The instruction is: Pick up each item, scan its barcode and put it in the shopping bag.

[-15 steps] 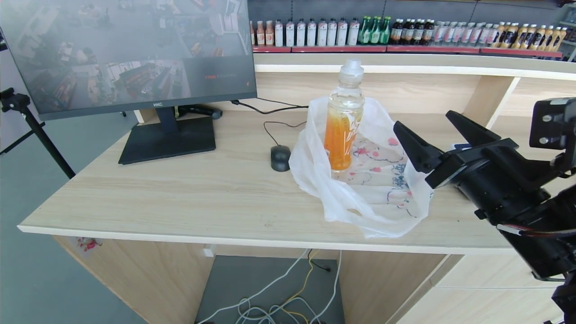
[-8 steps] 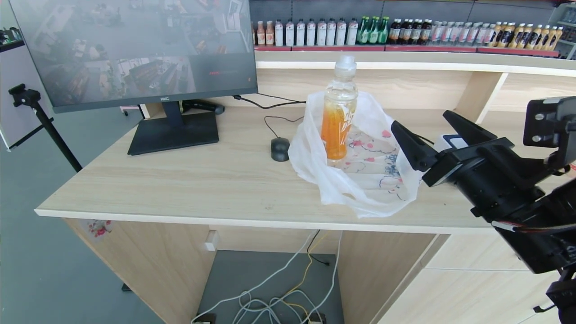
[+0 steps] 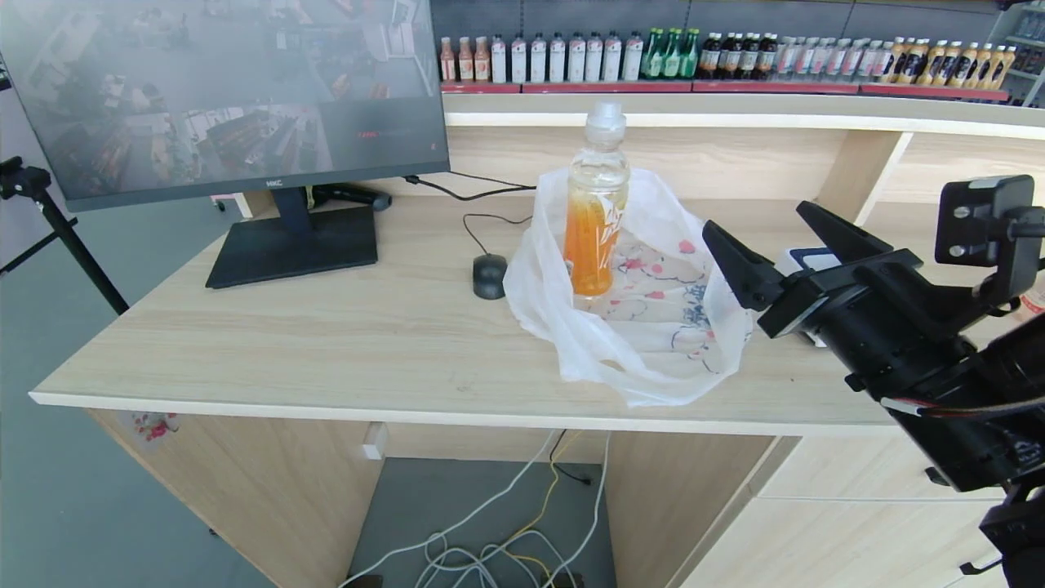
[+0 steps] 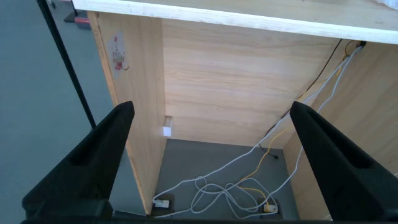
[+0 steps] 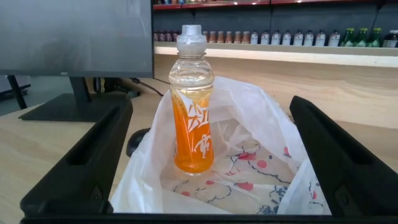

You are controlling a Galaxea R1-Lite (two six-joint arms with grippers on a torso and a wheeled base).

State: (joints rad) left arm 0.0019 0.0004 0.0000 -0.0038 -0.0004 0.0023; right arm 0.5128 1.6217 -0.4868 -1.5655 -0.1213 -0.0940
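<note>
— Where is the bottle (image 3: 596, 220) sitting?
— It is standing upright inside the open shopping bag (image 3: 653, 359) on the counter (image 3: 326, 343); the mouse (image 3: 489, 276) is lying just beside the bag.
— And the grippers?
— The right gripper (image 3: 758, 219) is hovering near the bag, jaws spread, gripping nothing; the left gripper (image 4: 211, 109) is hanging low before the counter, likewise spread.

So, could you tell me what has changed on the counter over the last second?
Only the head camera and both grippers shifted a little; nothing was taken hold of or let go. The bottle stands upright in the shopping bag, and the right hand stays open beside the bag.
</note>
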